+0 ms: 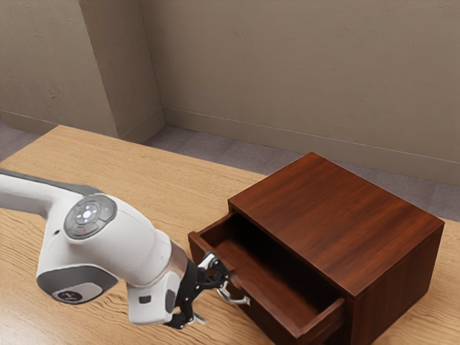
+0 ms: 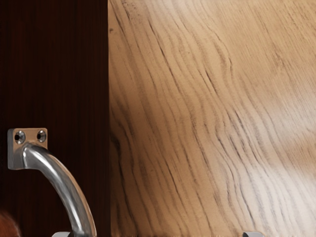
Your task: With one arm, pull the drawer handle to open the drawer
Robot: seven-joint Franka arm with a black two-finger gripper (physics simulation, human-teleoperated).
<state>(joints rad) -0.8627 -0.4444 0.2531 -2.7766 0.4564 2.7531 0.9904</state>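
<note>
Nearest in the exterior view, the white arm is seen reaching in from the exterior view's left, low over the table. The black gripper is held at the front of the drawer, and its jaws are seen standing wide apart. The silver handle is found just at the gripper's tip, towards the exterior view's right of it; whether metal is touched there cannot be told.

In the wrist view, the curved bar of the handle is seen close under the hand, fixed by a small two-screw plate to the dark drawer front. Pale wood grain of the table is shown beside that front.

Just behind the handle, the drawer is seen pulled partly out, its dark inside exposed. It is carried by a dark reddish wooden cabinet, set on the table towards the exterior view's right. Farther back, a grey floor and a beige wall are seen.
</note>
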